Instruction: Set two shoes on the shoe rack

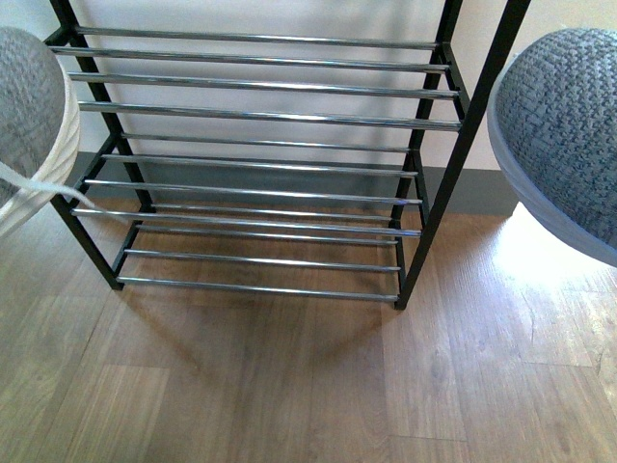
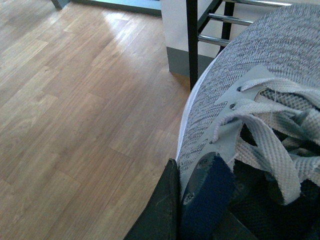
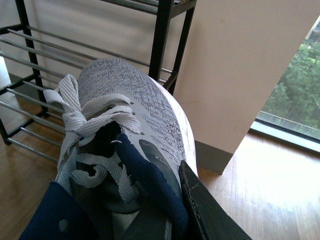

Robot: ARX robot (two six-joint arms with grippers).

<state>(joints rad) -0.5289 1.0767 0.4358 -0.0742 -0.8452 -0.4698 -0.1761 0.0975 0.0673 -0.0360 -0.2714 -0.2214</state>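
The black shoe rack point(image 1: 260, 159) with chrome bars stands ahead against the wall, its tiers bare. One grey knit sneaker point(image 1: 29, 106) hangs at the left edge of the front view, held above the floor. My left gripper point(image 2: 192, 207) is shut on its collar: the sneaker point(image 2: 250, 90) fills the right half of the left wrist view, one black finger point(image 2: 160, 210) outside the dark navy lining. The other grey knit sneaker point(image 1: 569, 125) hangs at the right edge. My right gripper point(image 3: 167, 210) is shut on its collar; the sneaker point(image 3: 125, 100) points toward the rack point(image 3: 30, 55).
Wood-look floor point(image 1: 289, 376) spreads in front of the rack. A pale wall with a grey baseboard point(image 1: 482, 193) runs behind it. In the right wrist view a wall corner point(image 3: 235, 75) and a window point(image 3: 300, 85) lie beside the rack.
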